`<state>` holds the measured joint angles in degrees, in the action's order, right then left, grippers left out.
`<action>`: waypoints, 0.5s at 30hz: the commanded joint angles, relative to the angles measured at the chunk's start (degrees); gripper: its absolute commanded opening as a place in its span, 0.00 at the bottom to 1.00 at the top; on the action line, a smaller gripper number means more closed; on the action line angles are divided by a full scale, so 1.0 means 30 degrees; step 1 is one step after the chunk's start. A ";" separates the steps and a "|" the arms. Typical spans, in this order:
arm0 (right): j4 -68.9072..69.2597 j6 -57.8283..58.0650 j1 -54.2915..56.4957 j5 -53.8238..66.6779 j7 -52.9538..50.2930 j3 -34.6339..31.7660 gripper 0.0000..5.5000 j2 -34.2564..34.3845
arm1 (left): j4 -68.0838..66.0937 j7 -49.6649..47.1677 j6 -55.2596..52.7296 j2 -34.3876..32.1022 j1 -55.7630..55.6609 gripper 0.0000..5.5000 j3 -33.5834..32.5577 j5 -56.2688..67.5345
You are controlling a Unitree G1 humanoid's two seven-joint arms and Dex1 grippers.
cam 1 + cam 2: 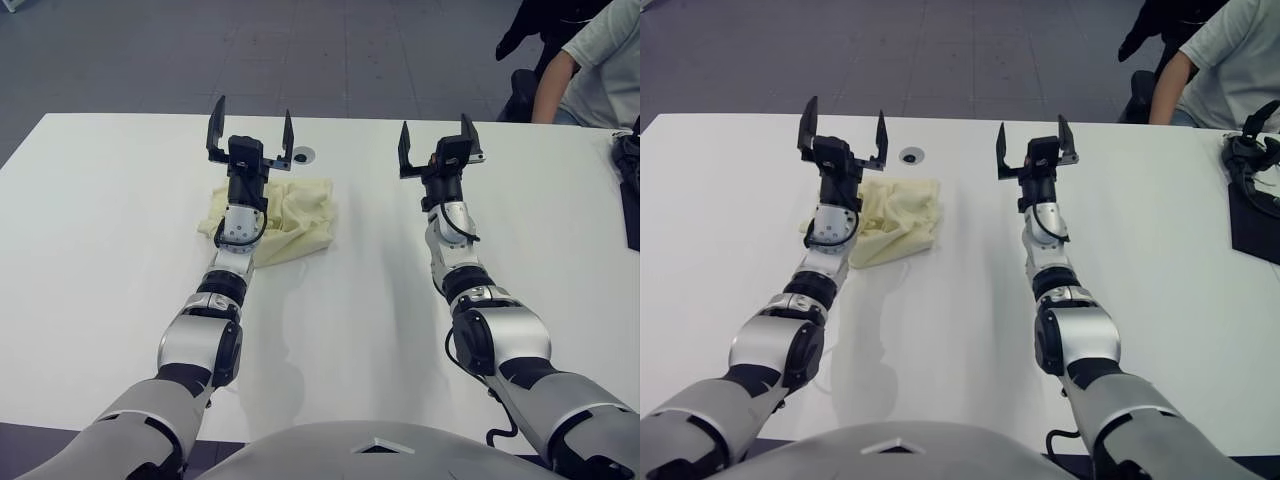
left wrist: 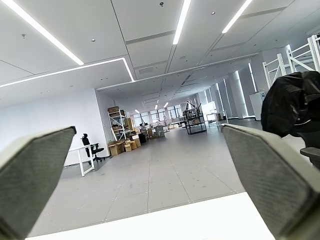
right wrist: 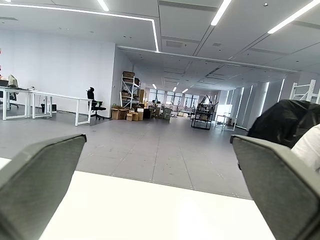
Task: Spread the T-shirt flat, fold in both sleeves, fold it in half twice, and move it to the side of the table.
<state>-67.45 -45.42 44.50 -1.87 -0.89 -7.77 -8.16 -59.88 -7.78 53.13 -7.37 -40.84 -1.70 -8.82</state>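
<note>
Pale yellow T-shirt [image 1: 291, 224] lies crumpled in a heap on the white table [image 1: 110, 230], partly beneath the left arm's wrist, while the left gripper [image 1: 252, 122] past its far edge and the right gripper [image 1: 435, 130], well apart from it, both have fingers spread wide, holding nothing.

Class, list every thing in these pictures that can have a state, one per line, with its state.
Pale yellow fabric T-shirt: crumpled in a heap on the table, not spread, not gripped.
Left black two-fingered tool: open, empty.
Right black two-fingered tool: open, empty.
</note>
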 commanded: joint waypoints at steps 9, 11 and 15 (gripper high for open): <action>-0.0045 -0.0101 -0.0035 -0.0089 -0.0159 0.0013 0.97 -0.0109 | -0.0001 0.0117 -0.0158 -0.0036 -0.0068 0.98 -0.0051 0.0137; -0.0040 -0.0105 -0.0041 -0.0090 -0.0167 0.0010 0.97 -0.0117 | -0.0007 0.0127 -0.0160 -0.0030 -0.0078 0.98 -0.0048 0.0138; -0.0044 -0.0106 -0.0035 -0.0090 -0.0172 0.0011 0.97 -0.0122 | -0.0027 0.0138 -0.0160 -0.0026 -0.0092 0.98 -0.0062 0.0158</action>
<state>-67.45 -45.54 44.50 -1.98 -1.06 -7.77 -8.16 -59.88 -7.63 53.13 -7.38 -40.84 -1.72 -8.80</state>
